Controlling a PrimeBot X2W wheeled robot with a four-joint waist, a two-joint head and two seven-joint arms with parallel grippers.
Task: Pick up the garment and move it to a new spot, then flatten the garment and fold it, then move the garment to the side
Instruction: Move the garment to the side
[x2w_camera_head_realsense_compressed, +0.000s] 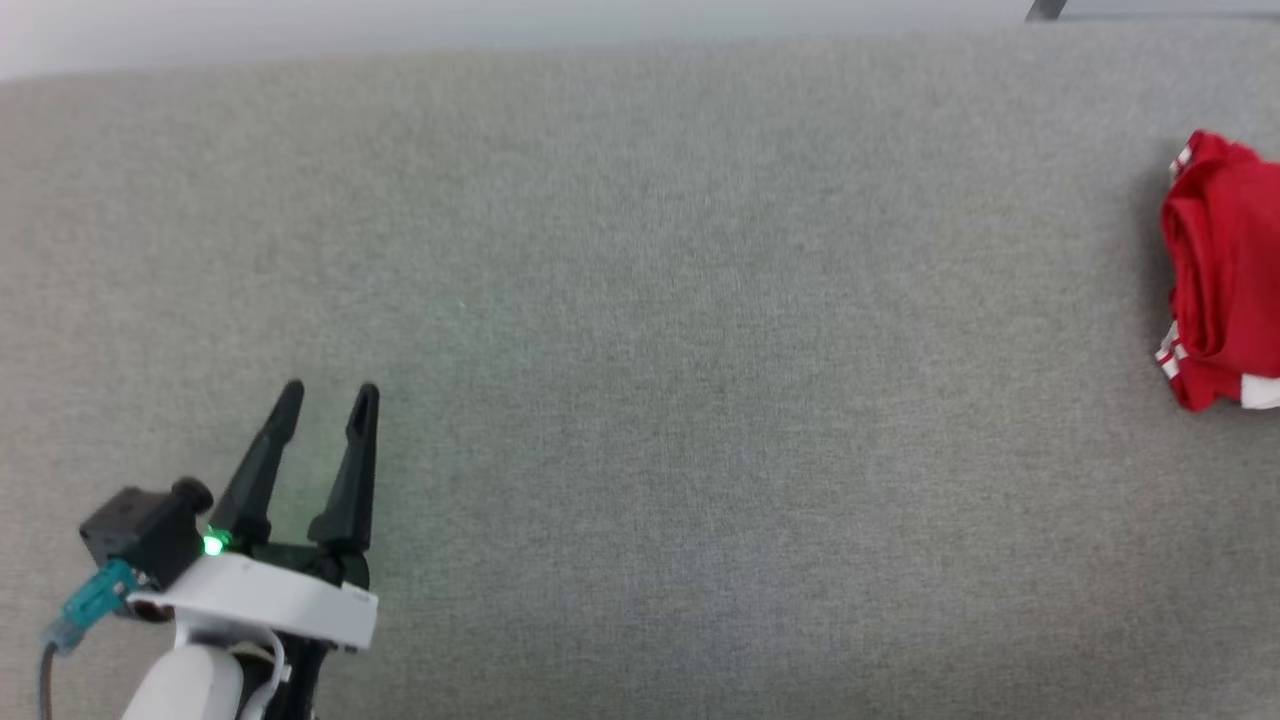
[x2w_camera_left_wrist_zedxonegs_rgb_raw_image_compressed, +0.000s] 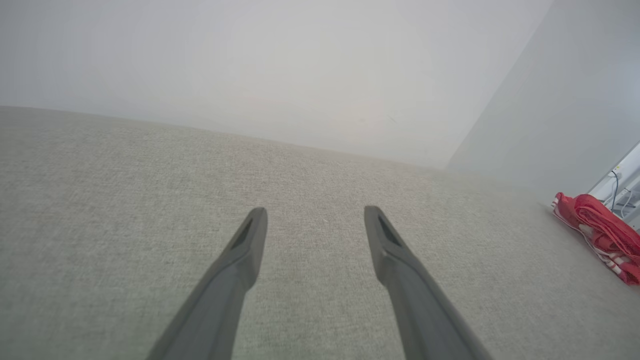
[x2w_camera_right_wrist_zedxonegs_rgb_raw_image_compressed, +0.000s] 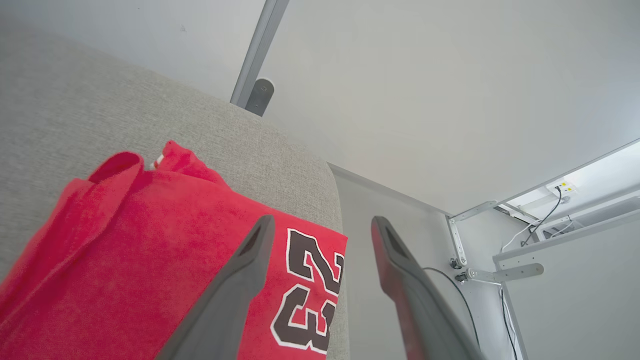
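Note:
The garment (x2w_camera_head_realsense_compressed: 1222, 275), a red jersey with red-and-white striped trim, lies folded at the far right edge of the grey fabric surface (x2w_camera_head_realsense_compressed: 640, 300). From the right wrist it (x2w_camera_right_wrist_zedxonegs_rgb_raw_image_compressed: 150, 250) fills the lower left, black digits outlined in white facing up, reaching the surface's edge. My right gripper (x2w_camera_right_wrist_zedxonegs_rgb_raw_image_compressed: 322, 230) is well above the surface, open, with nothing between its fingers. Far off at the lower left of the head view, my left gripper (x2w_camera_head_realsense_compressed: 330, 395) is open and empty. Its own wrist view shows the left gripper (x2w_camera_left_wrist_zedxonegs_rgb_raw_image_compressed: 315, 215) over bare fabric, with the garment (x2w_camera_left_wrist_zedxonegs_rgb_raw_image_compressed: 597, 232) small at the far right.
Past the surface's right edge there is a drop to the floor, with a metal frame and cables (x2w_camera_right_wrist_zedxonegs_rgb_raw_image_compressed: 500, 250). A grey post (x2w_camera_right_wrist_zedxonegs_rgb_raw_image_compressed: 257, 55) rises behind the far edge, against a pale wall (x2w_camera_left_wrist_zedxonegs_rgb_raw_image_compressed: 300, 65).

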